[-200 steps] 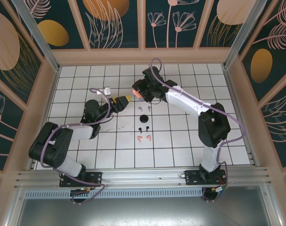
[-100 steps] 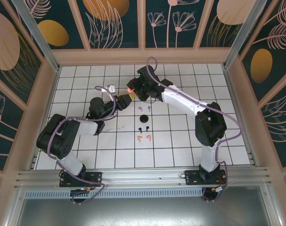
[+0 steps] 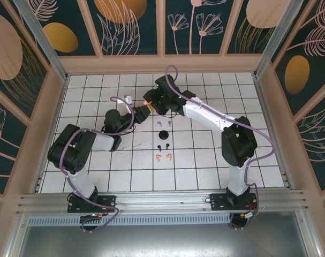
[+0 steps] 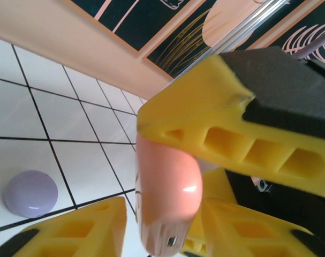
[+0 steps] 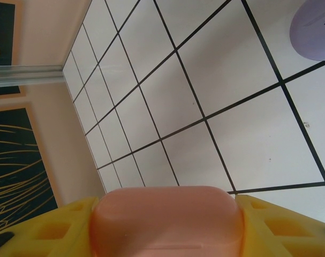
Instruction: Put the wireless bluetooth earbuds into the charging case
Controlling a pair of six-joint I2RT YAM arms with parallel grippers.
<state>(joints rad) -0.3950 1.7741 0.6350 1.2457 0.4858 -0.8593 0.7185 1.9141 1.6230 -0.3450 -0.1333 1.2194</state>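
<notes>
A salmon charging case [image 3: 148,101] hangs above the back middle of the table, with my right gripper [image 3: 150,101] shut on it. The right wrist view has that case [image 5: 166,222] wedged between both yellow fingers. My left gripper [image 3: 143,110] meets it from the left. In the left wrist view the case [image 4: 167,198] stands between my left fingers: the right finger [image 4: 232,134] touches it and a thin gap remains at the left finger [image 4: 71,230]. Lavender earbuds [image 3: 163,122], black earbuds [image 3: 162,145] and salmon earbuds [image 3: 163,157] lie on the tiles below.
A round black case [image 3: 163,134] lies between the lavender and black earbuds. A lavender case [image 4: 31,193] sits on the tiles near the grippers, and it appears again as the lavender case [image 5: 315,27] in the right wrist view. The back wall [image 3: 162,63] is close behind both grippers.
My left gripper has moved right to the salmon case, and its jaws have narrowed around it. My right gripper has carried the case slightly left.
</notes>
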